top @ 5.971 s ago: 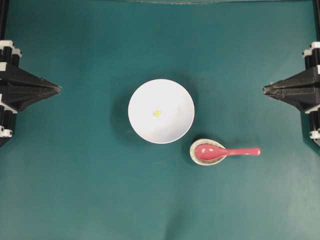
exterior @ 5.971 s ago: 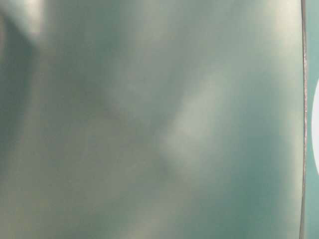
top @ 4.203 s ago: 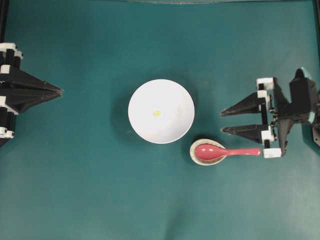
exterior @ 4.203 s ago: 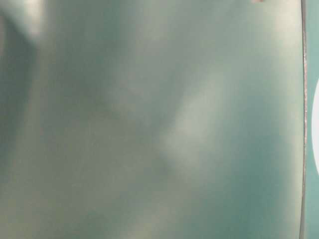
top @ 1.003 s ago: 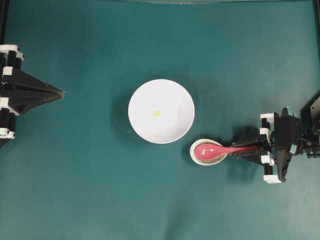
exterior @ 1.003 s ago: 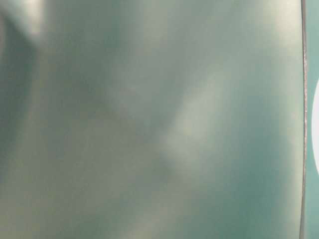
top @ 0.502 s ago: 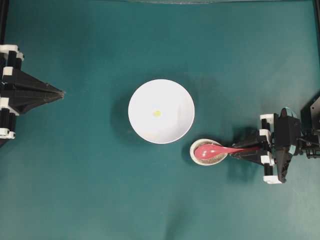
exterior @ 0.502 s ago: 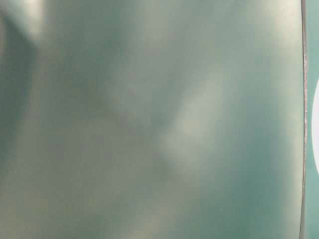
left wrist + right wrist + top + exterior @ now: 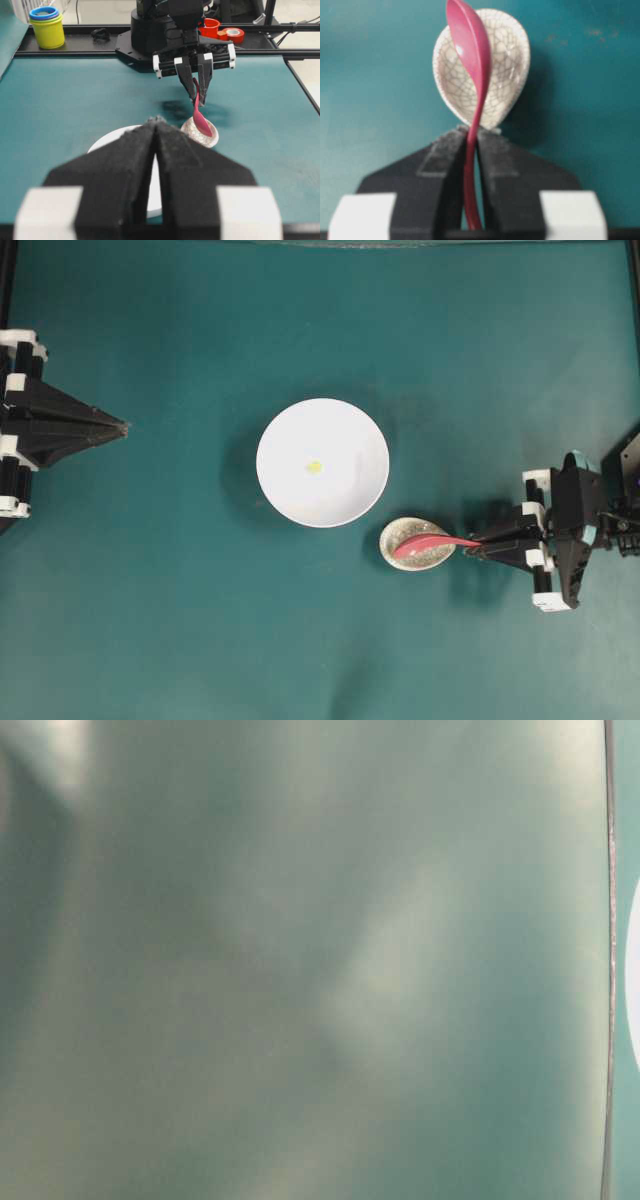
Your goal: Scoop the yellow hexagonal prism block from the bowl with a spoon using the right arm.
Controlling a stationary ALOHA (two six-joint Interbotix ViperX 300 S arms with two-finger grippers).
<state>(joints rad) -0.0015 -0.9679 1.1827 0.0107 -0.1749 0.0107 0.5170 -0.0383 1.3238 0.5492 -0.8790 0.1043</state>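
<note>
1 step done: the right gripper (image 9: 478,543) is pinching the spoon (image 9: 471,60) by its handle.
Lower right of centre, it is tilting above the rest (image 9: 412,553); the yellow hexagonal prism block (image 9: 314,467) is lying unscooped in the bowl (image 9: 290,500), left gripper (image 9: 156,125) pressed together.

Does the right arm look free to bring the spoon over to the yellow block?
Probably yes: the right gripper grips the spoon, the bowl is open-topped, and nothing lies between it and the yellow block.

My right gripper (image 9: 472,545), closed on the spoon (image 9: 432,543) handle, has now rolled the spoon onto its edge and lifted its scoop off the speckled rest (image 9: 415,544).
</note>
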